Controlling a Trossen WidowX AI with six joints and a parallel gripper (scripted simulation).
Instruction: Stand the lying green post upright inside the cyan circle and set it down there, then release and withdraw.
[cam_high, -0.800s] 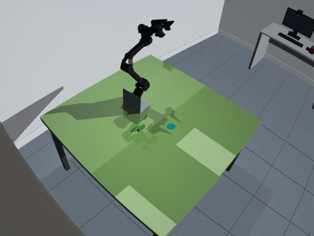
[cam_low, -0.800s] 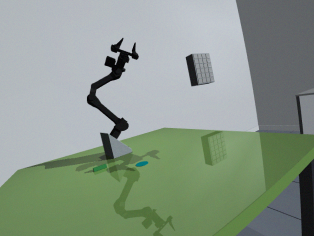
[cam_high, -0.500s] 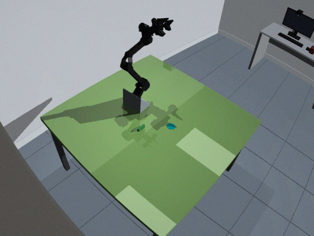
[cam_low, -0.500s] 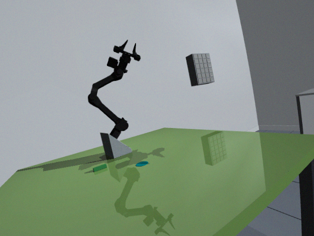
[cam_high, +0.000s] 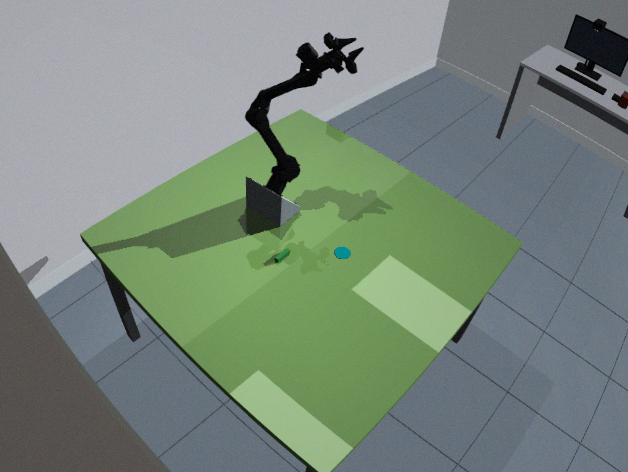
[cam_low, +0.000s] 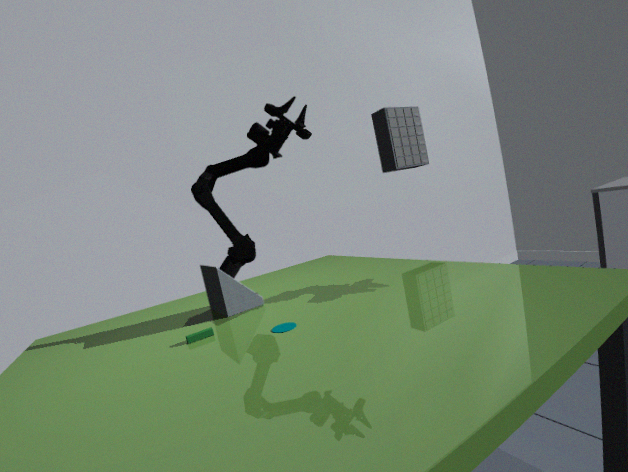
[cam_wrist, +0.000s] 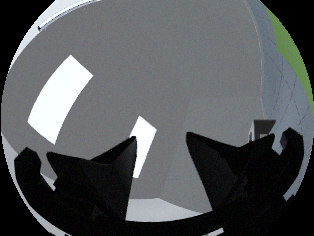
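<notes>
The green post lies flat on the green table, in front of the arm's base. The flat cyan circle lies on the table a short way to the post's right and holds nothing. My gripper is raised high above the table's far edge, well away from both. Its fingers stand apart with nothing between them. The wrist view shows the fingers, wall, ceiling and a strip of the green table at the right edge.
A grey wedge-shaped block stands at the arm's base. A grey gridded box hangs in the air to the right. A desk with a monitor stands off to the far right.
</notes>
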